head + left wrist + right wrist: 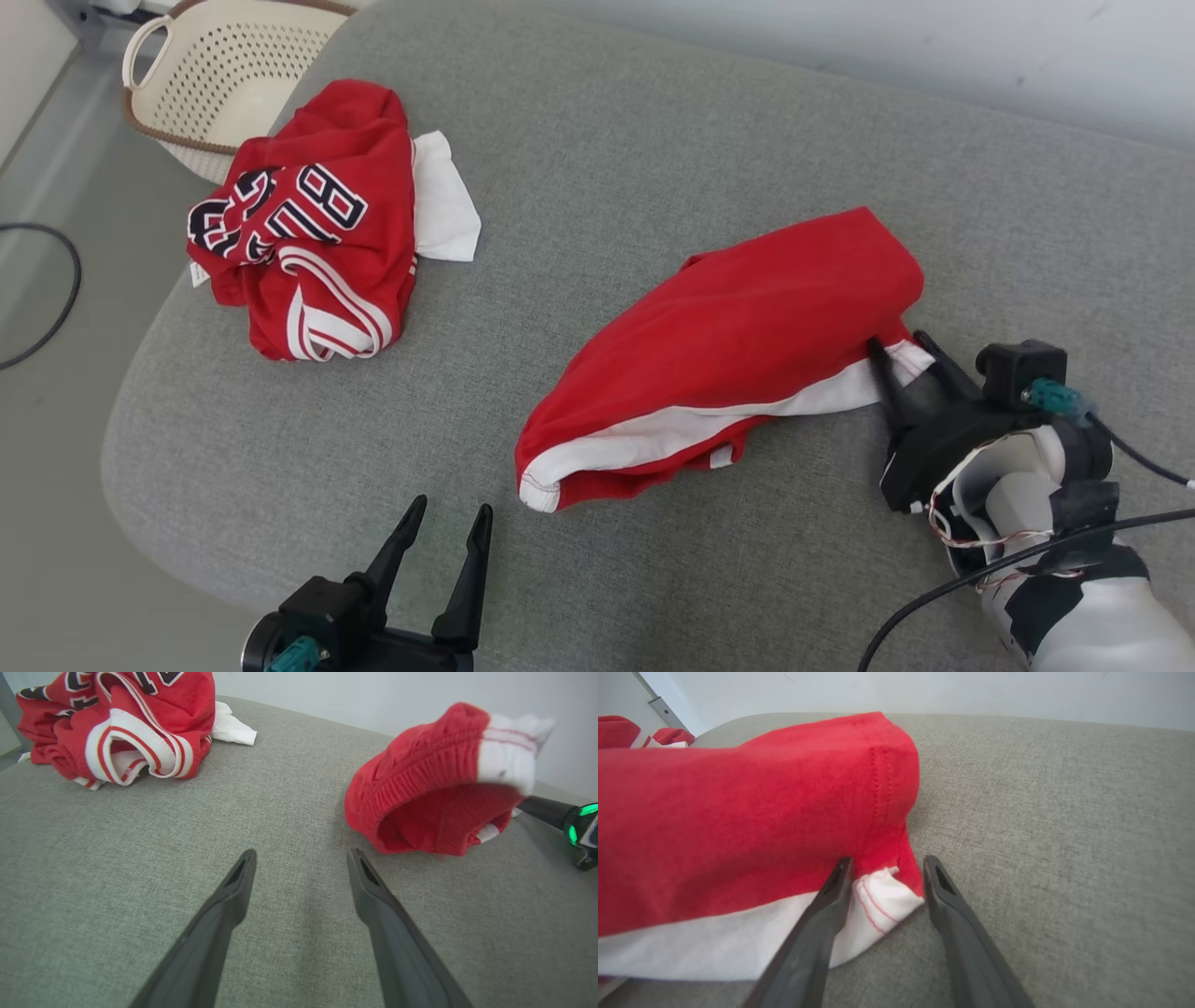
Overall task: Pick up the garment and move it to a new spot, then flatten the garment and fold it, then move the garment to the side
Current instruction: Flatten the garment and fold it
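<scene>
The garment, red with a white band along one edge, lies bunched in the middle of the grey cushion. My right gripper is at its right end. Its jaws straddle the white corner of the cloth with a gap still between them; the left finger touches the fabric. My left gripper stands open and empty above bare cushion, short of the garment's near-left end.
A crumpled red jersey with black-and-white numbers lies at the cushion's far left, on a white cloth. Beyond it a cream perforated basket stands on the floor. A black cable runs over the floor at the left.
</scene>
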